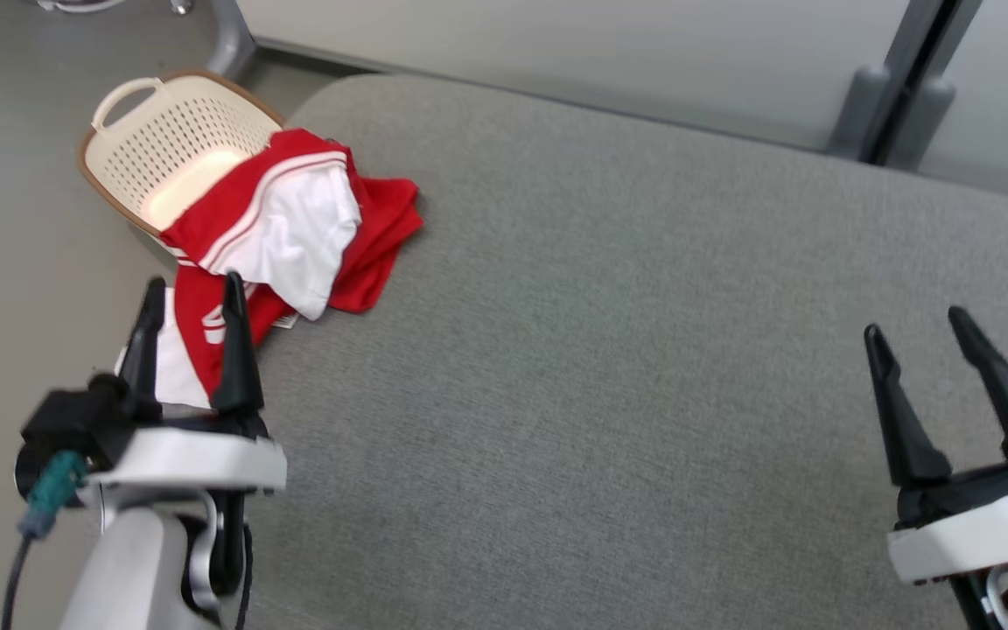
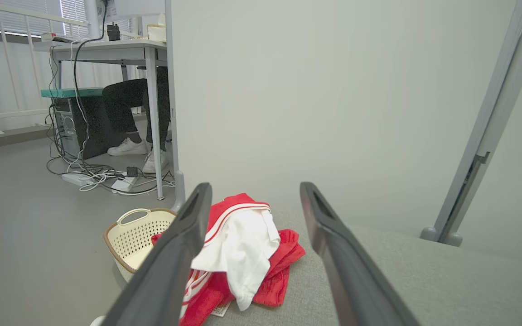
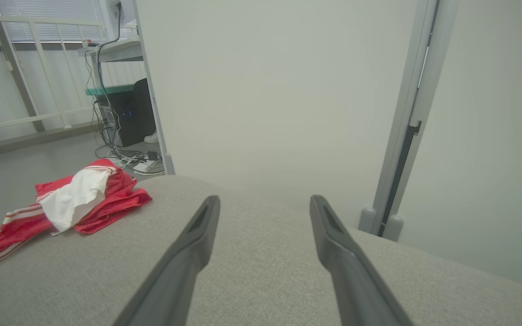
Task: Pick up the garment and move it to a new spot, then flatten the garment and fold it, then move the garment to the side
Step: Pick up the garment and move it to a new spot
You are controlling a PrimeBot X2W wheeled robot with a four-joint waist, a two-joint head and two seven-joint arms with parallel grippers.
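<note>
Cushion (image 1: 609, 350) lies open except garment (image 1: 294, 219) at its left edge, basket (image 1: 171, 149) beside.

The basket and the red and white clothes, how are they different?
The basket is cream, stiff and full of little holes; the garment is red and white, soft and crumpled. The basket stands on the floor; the garment lies on the corner of the grey cushion, hanging over its edge. Both are on the robot's left, next to each other.
</note>
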